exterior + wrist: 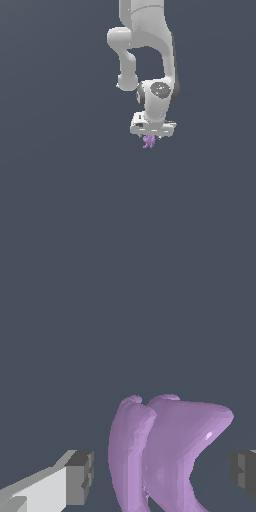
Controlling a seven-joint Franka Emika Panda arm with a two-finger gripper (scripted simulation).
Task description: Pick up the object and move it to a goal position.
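The white arm [150,45] hangs over the middle of the dark grey surface [60,200], toward its far edge. The small light-purple pronged figure [148,142] sits directly under the claw [151,136]. In the wrist view the figure [165,456] stands between the two dark fingertips [80,476], with a visible gap on each side, so the claw is open and holds nothing.

The purple figure [165,456] is cut off by the wrist view's edge. In the exterior view the fingers are hidden; contact cannot be told.
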